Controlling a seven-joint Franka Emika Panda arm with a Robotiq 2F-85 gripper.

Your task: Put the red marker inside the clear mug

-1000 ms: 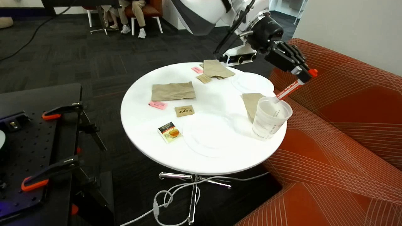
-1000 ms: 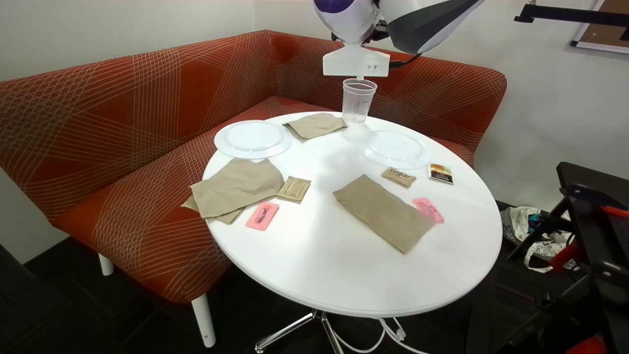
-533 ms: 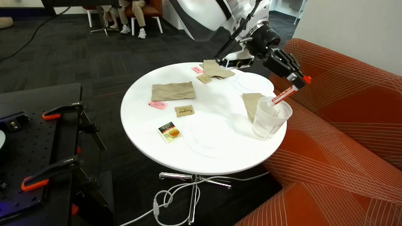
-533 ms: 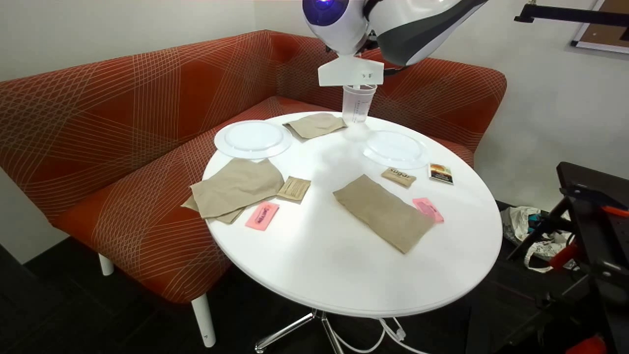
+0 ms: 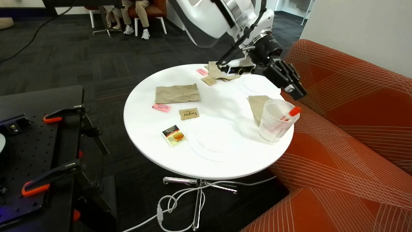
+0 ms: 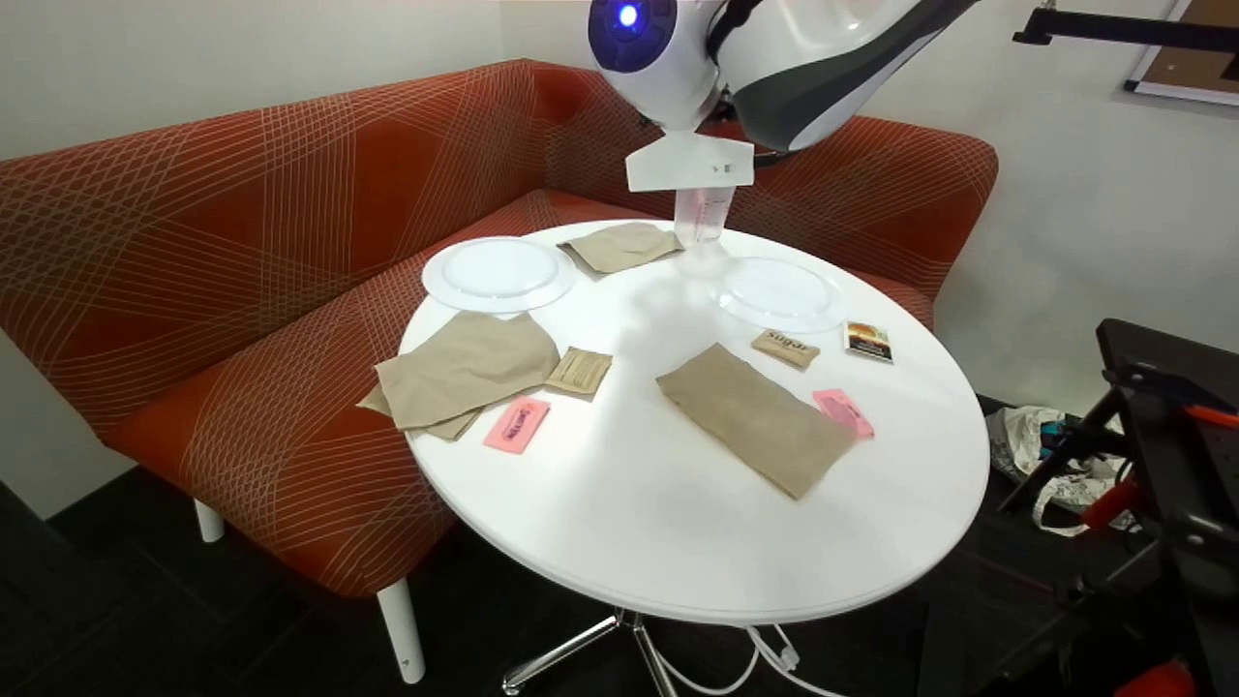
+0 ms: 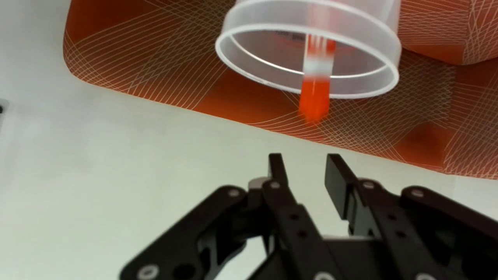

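Where the clear mug point(image 5: 273, 127) stands, red marker point(image 7: 316, 77) inside, tilted, partly protruding

in an exterior view: high vantage, angled down on round white table point(image 5: 141, 112), mid-frame, medium range; sugar packet point(image 5: 189, 113) reads upside down; patterned red sofa point(image 5: 341, 145) along right, seated people's legs point(image 5: 140, 14) distant, upper left.
in an exterior view: high vantage, medium range, different side of table; packet reads upright, tilted; sofa across left and back, corkboard point(image 6: 1195, 72) upper right.
in both exterior views: tabletop, clear mug point(image 5: 273, 126).
wrist view: close, past gripper point(image 7: 304, 167) at bottom toward mug's mouth, upper centre; scene inverted, sofa above wall point(image 7: 128, 186); mug and sofa shared with exterior views.
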